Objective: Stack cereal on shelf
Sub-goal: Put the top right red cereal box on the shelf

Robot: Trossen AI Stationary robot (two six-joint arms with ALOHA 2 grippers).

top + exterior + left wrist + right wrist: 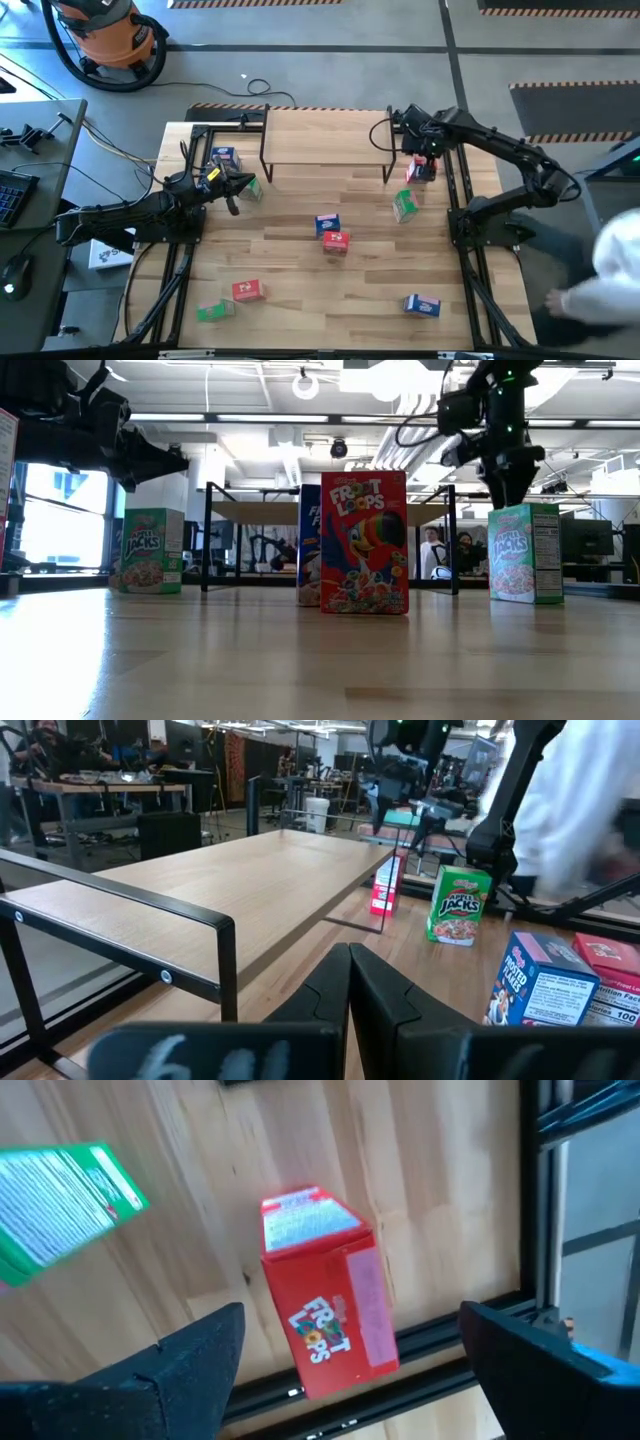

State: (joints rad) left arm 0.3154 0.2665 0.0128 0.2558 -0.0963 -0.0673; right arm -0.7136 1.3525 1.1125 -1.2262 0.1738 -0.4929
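cardboard: cereal boxes light, stiff, slick print; crush if squeezed hard. Grip across the narrow sides.
high view: right gripper (424,150) above red box (420,170), just off the shelf (325,140) end. Shelf bare.
low view: 1 red box stands front centre.
left wrist view: left gripper (350,982) closed, empty, near shelf.
right wrist view: right jaws wide open, straddling red box (325,1295), not touching.

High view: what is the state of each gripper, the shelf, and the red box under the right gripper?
Left gripper: shut, holding nothing, beside the shelf's left end.
Right gripper: open, above the red box.
Low light-wood shelf on black legs: bare on top.
Red cardboard cereal box: upright on the table, not gripped.
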